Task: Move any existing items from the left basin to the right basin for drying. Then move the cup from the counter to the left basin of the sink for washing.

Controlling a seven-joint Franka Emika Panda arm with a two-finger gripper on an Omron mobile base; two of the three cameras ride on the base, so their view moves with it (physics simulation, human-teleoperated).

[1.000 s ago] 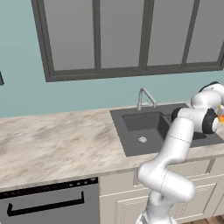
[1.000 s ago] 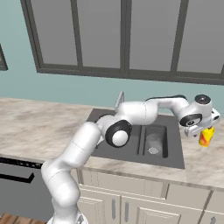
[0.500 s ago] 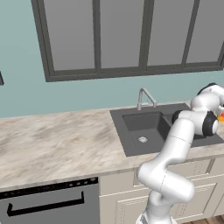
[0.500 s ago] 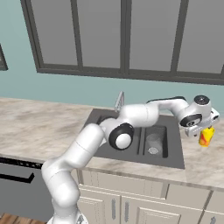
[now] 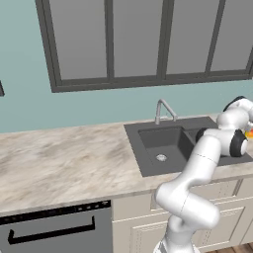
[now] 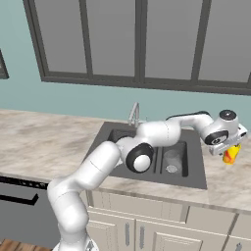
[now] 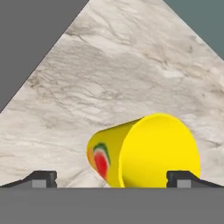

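Note:
The yellow cup with a red-orange mark lies on its side on the beige counter, mouth facing toward the hand. My gripper is open and right over it, the left fingertip outside it, the right one over its mouth. From the right base view the cup sits just right of the dark sink, under my gripper. A pale glassy item stands in the right basin. The left basin holds just its silver drain.
The curved silver tap rises behind the sink. My arm reaches across over both basins. A long stretch of counter lies left of the sink, with a dark dishwasher front below. Windows and a teal wall back the counter.
The hand has shifted slightly down and right over the cup. The cup and the glassy item have stayed in place, and the jaws stay wide.

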